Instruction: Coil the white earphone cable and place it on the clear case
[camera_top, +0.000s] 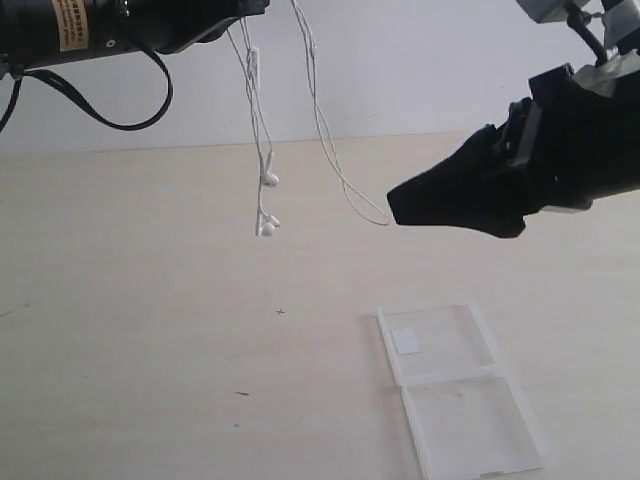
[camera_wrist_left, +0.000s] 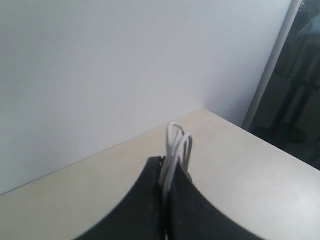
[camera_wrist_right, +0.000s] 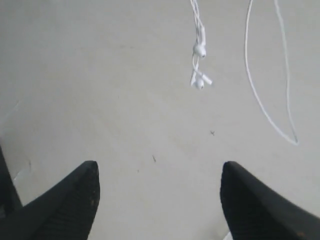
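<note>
The white earphone cable hangs in long strands from the top of the exterior view, above the table. Its inline remote is high up and two earbuds dangle lower. My left gripper is shut on folded loops of the cable, which poke out past its tips. My right gripper is open and empty. In the exterior view it points left, its tip beside the cable's lowest loop. The clear case lies opened flat on the table below, a white sticker on its far panel.
The pale wooden table meets a white wall at the back. The left arm with its black hose crosses the top left corner. Past the table's far edge in the left wrist view stand a white post and dark furniture.
</note>
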